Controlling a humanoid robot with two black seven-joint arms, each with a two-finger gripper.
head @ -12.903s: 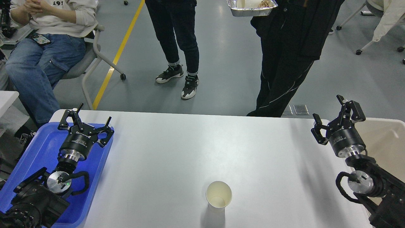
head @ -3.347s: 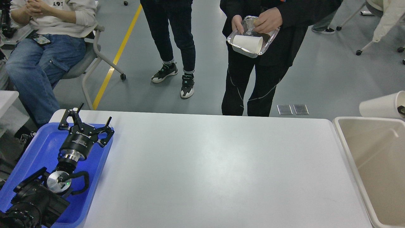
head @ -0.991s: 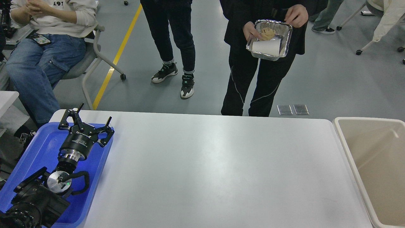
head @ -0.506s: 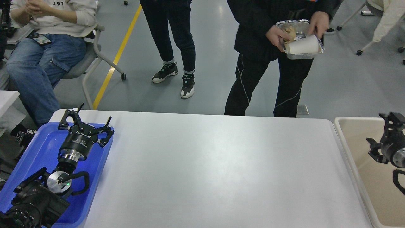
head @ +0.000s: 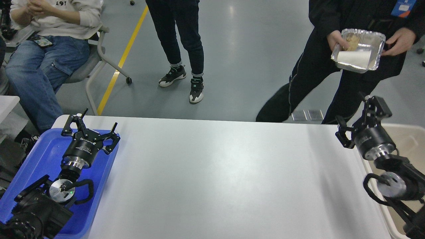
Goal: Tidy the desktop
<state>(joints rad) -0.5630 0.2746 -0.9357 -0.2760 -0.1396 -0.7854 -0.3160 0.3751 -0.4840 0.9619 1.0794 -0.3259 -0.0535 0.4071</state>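
The desktop is a wide light grey-white table top, and its surface is bare. My left gripper is open and empty. It hovers over the far end of the blue tray at the table's left edge. My right gripper is open and empty. It is held above the table's far right corner, beside the beige bin.
A standing person behind the table's right end holds a foil tray with a white paper cup lying in it. Another person stands behind the middle. A third sits on a chair at the far left.
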